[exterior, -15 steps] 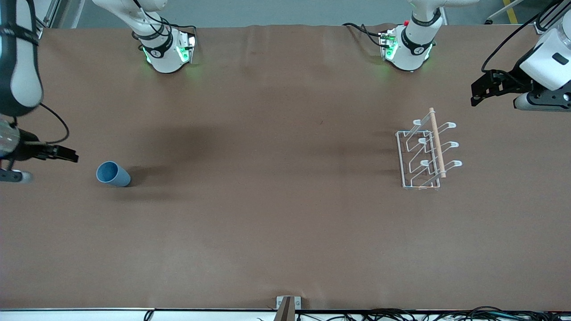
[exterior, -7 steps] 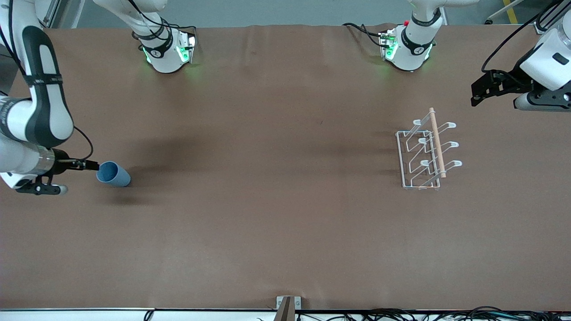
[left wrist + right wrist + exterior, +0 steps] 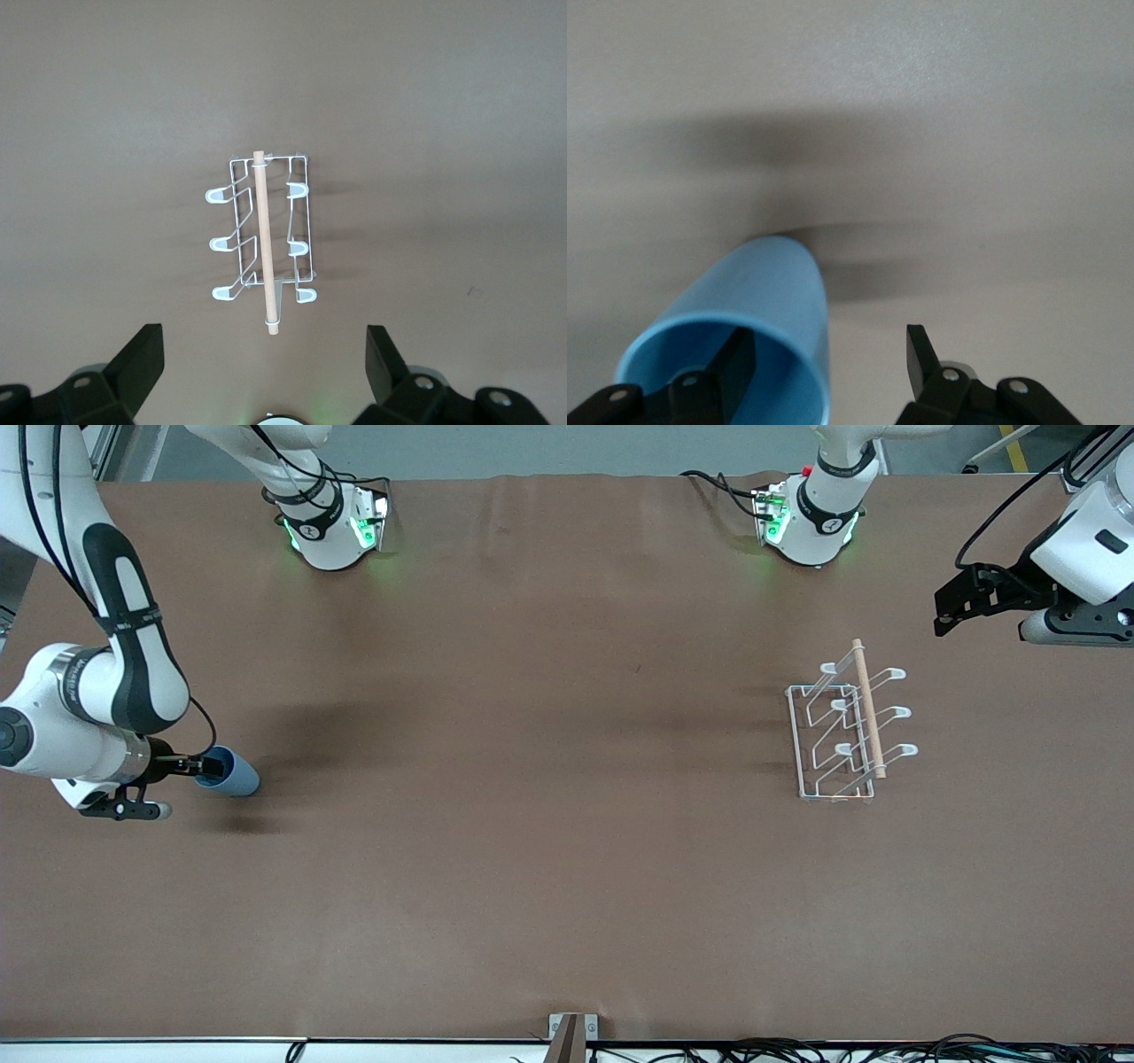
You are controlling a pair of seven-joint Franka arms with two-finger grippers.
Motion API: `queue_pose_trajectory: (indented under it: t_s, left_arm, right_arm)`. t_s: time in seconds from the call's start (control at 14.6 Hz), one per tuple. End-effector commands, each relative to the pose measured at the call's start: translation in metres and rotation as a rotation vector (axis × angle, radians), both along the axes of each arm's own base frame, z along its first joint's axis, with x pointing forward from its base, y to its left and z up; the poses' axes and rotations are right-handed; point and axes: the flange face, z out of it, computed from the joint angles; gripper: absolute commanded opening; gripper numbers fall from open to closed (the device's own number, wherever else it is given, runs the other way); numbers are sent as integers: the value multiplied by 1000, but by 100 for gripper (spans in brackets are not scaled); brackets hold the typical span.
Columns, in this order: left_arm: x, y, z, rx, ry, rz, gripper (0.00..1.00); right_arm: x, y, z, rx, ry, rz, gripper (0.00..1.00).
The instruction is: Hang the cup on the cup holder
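Observation:
The light blue cup point(image 3: 237, 779) stands upright toward the right arm's end of the table, with its mouth facing my right gripper point(image 3: 205, 765). In the right wrist view the cup point(image 3: 762, 288) fills the lower part. My right gripper point(image 3: 830, 347) is open and straddles the cup's wall: one finger point(image 3: 735, 359) is inside the mouth, the other is outside. The white wire cup holder point(image 3: 842, 731) with its wooden rod stands toward the left arm's end; it also shows in the left wrist view point(image 3: 263, 239). My left gripper point(image 3: 952, 607) point(image 3: 263, 343) waits open and empty above the table beside it.
The brown table cover point(image 3: 549, 824) is bare between the cup and the cup holder. The two arm bases point(image 3: 332, 531) point(image 3: 811, 527) stand at the table's edge farthest from the front camera. A small bracket point(image 3: 571, 1032) sits at the nearest edge.
My right arm has come down from above to the cup, and one finger has entered the cup's mouth. The cup, the cup holder and the left arm have not moved.

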Motion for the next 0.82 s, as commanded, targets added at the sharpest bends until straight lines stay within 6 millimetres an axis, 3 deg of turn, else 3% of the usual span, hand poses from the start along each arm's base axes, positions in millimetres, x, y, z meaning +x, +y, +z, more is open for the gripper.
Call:
queue_pose_trajectory:
  t_s: [0.0, 0.07, 0.14, 0.41, 0.62, 0.75]
  left_arm:
    - [2, -5, 5, -13, -10, -13, 100]
    - [2, -6, 5, -13, -10, -16, 100]
    - [1, -10, 5, -13, -10, -22, 100]
    - [1, -14, 7, -14, -15, -30, 100]
    - [0, -19, 7, -14, -14, -39, 100]
    - [0, -21, 7, -14, -14, -43, 100]
  right_arm:
    - [-2, -5, -6, 6, -3, 5, 21]
    - [-2, -5, -6, 6, -1, 5, 9]
    - [-3, -5, -6, 9, 8, 4, 4]
    - [-4, -1, 9, 19, 37, 5, 1]
    - [-3, 9, 53, 21, 15, 16, 1]
    - [-1, 34, 89, 53, -2, 39, 1]
